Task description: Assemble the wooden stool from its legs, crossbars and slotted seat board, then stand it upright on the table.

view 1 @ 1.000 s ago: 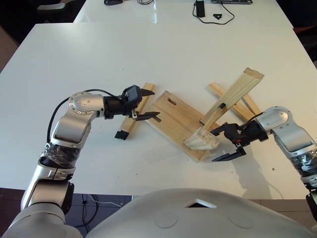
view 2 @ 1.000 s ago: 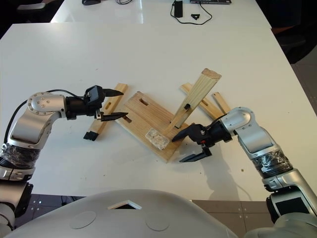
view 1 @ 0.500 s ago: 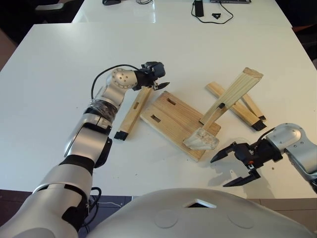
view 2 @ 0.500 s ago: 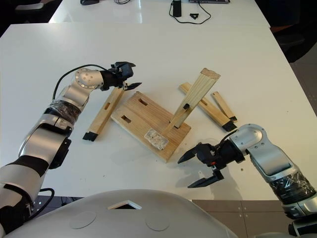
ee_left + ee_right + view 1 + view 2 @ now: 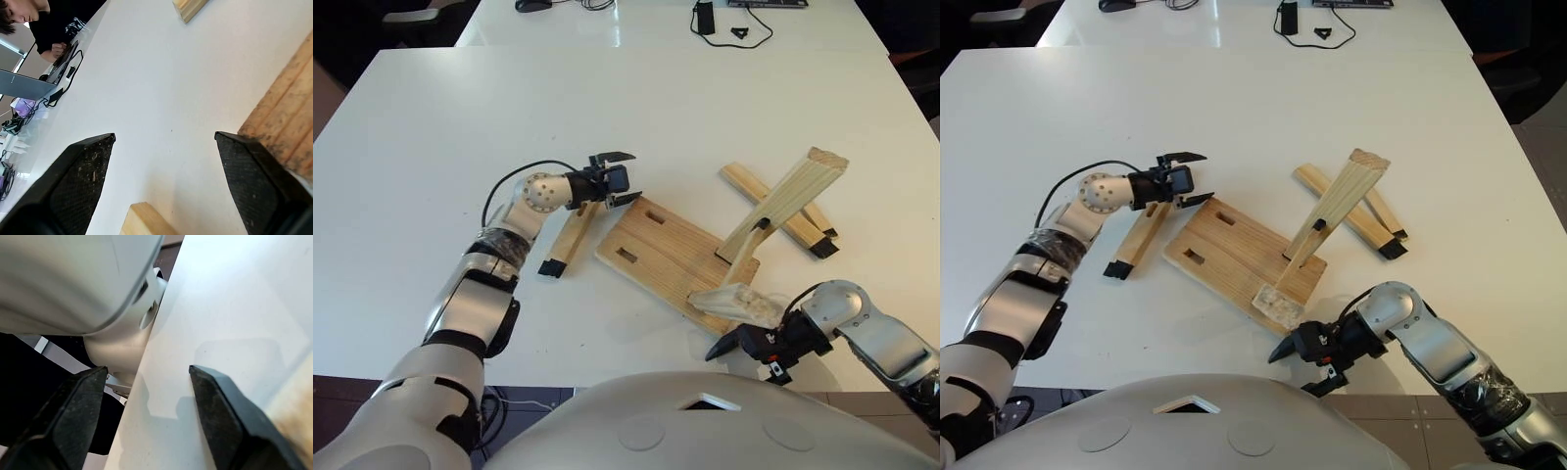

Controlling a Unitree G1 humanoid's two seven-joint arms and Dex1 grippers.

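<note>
The slotted seat board point(image 5: 661, 245) lies flat mid-table, a standing leg's pale end point(image 5: 736, 304) at its near corner. Two legs joined by a crossbar stand in it, the far one leaning to the right. A third leg point(image 5: 566, 240) lies left of the board. My left gripper point(image 5: 634, 176) hovers open over that leg's far end, close to the board's far corner; in the left wrist view its fingers point(image 5: 83, 171) are wide apart over bare table. My right gripper point(image 5: 1289, 374) is open at the table's near edge, just in front of the pale leg end.
More wooden pieces point(image 5: 773, 201) with black ends lie crossed behind the leaning leg. Beyond the table's back edge sit cables and small devices point(image 5: 707, 18). The table point(image 5: 636, 98) is bare white across its far half and left side.
My left gripper has moved toward the board's far corner and turned. My right gripper has drawn back toward the near edge, by the board's near corner. The board slid slightly nearer.
</note>
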